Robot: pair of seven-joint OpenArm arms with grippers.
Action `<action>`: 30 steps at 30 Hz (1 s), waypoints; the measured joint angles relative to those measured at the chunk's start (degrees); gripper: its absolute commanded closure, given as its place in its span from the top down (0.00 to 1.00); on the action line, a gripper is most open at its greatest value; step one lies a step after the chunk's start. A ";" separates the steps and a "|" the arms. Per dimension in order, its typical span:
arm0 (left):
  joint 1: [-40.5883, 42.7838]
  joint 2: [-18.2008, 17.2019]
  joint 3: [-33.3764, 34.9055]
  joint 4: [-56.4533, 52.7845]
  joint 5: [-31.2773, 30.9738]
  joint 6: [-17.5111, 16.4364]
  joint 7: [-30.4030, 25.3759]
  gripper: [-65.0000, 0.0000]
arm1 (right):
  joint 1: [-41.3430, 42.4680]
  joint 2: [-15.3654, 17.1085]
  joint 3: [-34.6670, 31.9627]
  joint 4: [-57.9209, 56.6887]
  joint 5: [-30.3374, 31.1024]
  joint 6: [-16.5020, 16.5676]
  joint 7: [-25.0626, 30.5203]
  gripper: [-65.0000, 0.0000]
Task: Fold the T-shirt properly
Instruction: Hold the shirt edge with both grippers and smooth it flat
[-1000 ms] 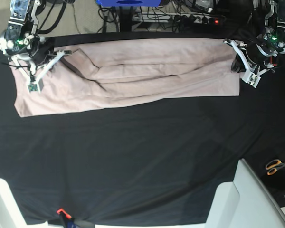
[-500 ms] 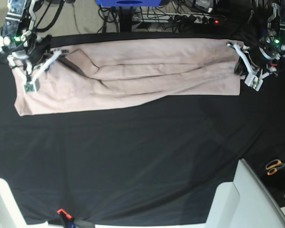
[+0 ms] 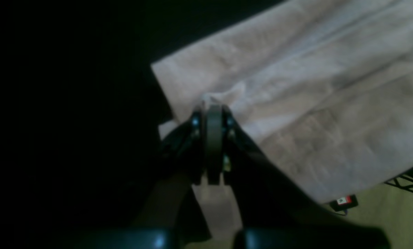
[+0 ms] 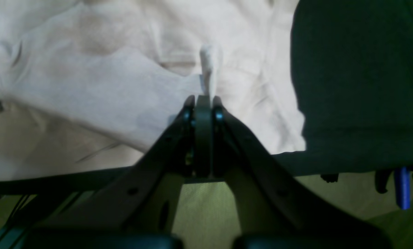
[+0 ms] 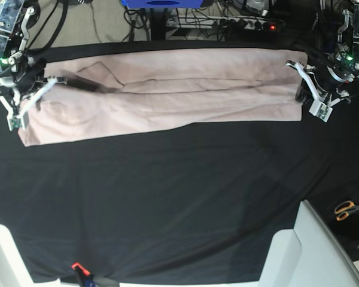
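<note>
Robotics lab or test bench. Work table draped in a black tablecloth (image 5: 167, 197), filling most of the base view. Top centre, behind the table: tangled cables and a power strip (image 5: 251, 24) with a lit red switch, beside a blue stand base (image 5: 161, 3). Lower right: orange-handled scissors (image 5: 347, 209) next to a white panel (image 5: 305, 251). Bare greenish floor in the wrist views.

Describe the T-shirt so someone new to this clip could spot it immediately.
Look at the black tablecloth; along its far edge lies the T-shirt, folded into a long band between both arms. It is pale pink and wrinkled, the only garment and only light thing on the dark cloth.
</note>
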 measured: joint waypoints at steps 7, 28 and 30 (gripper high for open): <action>-0.74 -0.44 -2.12 0.39 -0.46 -0.24 -0.02 0.00 | 0.55 0.02 0.00 0.37 -0.02 -0.02 -1.77 0.00; 2.91 1.27 1.05 1.77 0.02 0.02 -0.17 0.00 | -1.42 -1.66 -0.15 -0.66 -0.07 0.02 -1.75 0.00; 2.89 1.97 0.98 1.77 0.00 0.02 -0.04 0.00 | -1.66 -1.68 -0.15 -1.70 -0.22 -0.13 -1.18 0.00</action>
